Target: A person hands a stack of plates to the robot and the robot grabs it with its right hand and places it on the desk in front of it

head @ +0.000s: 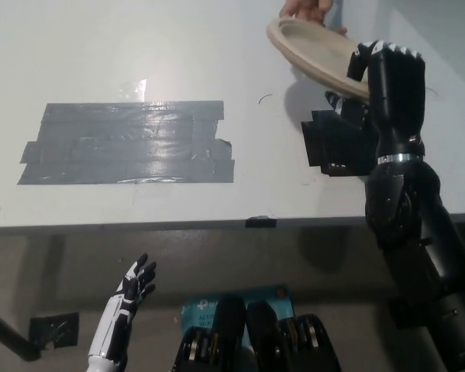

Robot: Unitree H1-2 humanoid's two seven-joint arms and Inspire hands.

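Right hand (pixel 391 81) on plate stack (pixel 310 43), near black tape (pixel 329 143)

Little text beyond "Wi-Fi" can be read anywhere in the head view. The only printed surface is a blue sheet (pixel 195 311) low in the picture, below the near edge of the desk (pixel 101 46). It carries a small white mark and a line or two of white lettering. Most of the print is too small and too blurred to make out, and part of the sheet is hidden.
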